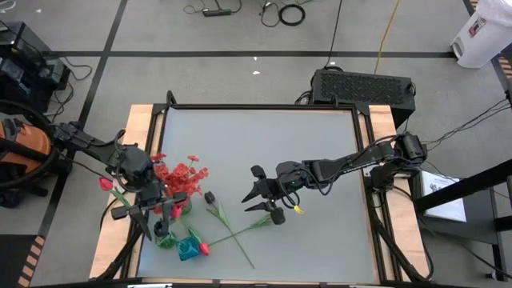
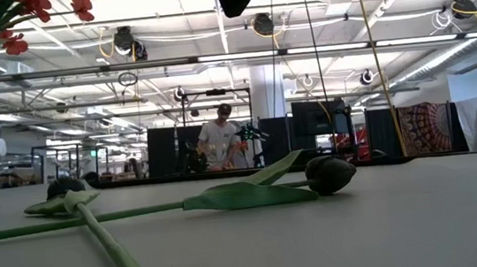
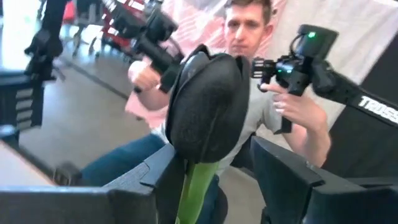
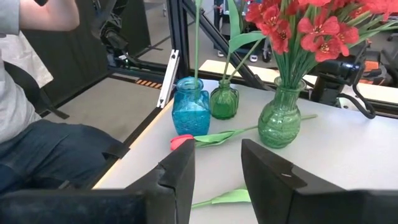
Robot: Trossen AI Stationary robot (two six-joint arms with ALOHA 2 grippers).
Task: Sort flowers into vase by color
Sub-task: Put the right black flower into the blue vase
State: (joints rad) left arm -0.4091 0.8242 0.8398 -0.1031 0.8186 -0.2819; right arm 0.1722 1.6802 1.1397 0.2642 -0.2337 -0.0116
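Near the table's left edge, frilly red artificial flowers (image 4: 305, 28) fill the large green glass vase (image 4: 281, 121). The left gripper (image 1: 148, 210), above the vases, seemingly half-parted, has a black bud (image 3: 208, 106) between its fingers. Several stems (image 1: 232, 228) lie unsorted; the right gripper (image 1: 268, 204) waits empty, fingers parted.

Frilly red blooms (image 4: 311, 31) stood upright in a green glass vase (image 4: 281, 121) near the desk's left edge. A black bud (image 3: 208, 106) pointed upward between the left pincer's fingers (image 3: 292, 180). Crossed stems (image 1: 232, 228) lay flat nearby.
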